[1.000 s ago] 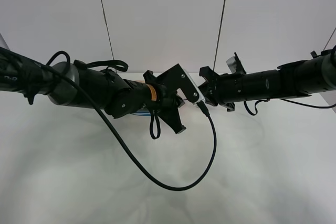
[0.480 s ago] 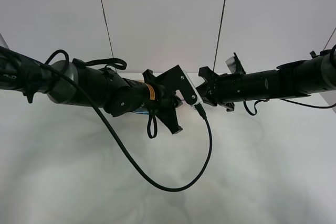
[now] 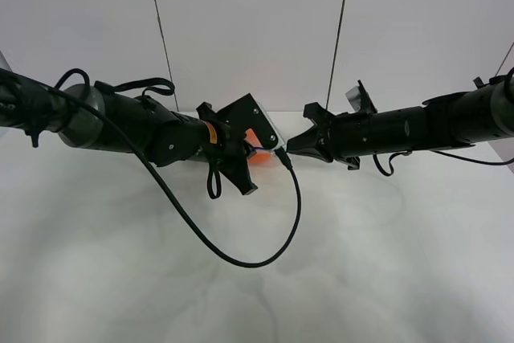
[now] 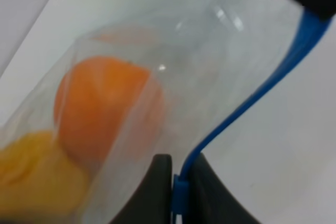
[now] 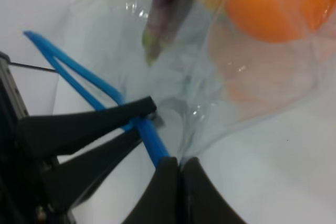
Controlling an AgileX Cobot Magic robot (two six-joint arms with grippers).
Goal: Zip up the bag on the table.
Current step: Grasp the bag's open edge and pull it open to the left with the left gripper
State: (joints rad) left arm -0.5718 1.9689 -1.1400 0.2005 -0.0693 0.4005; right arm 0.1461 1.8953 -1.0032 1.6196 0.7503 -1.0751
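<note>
The clear bag (image 4: 199, 51) lies on the white table (image 3: 377, 263) between my two arms. Its blue zipper strip (image 4: 247, 103) runs along one edge. An orange (image 4: 105, 108) and a yellow fruit (image 4: 31, 177) show through it. The purple eggplant (image 5: 163, 9) shows in the right wrist view. My left gripper (image 4: 178, 169) is shut on the zipper strip. My right gripper (image 5: 177, 169) is shut on the same strip (image 5: 152, 145), close to the left fingers (image 5: 79, 124). In the high view the arms hide most of the bag; only the orange (image 3: 257, 156) shows between the left gripper (image 3: 255, 153) and right gripper (image 3: 291, 147).
A black cable (image 3: 249, 263) hangs from the left wrist and loops over the table in front of the bag. A white panelled wall (image 3: 257, 30) stands behind the table.
My left arm has slid left along the strip, away from my right gripper. The gap between them has widened and the orange now shows. The right arm has stayed in place.
</note>
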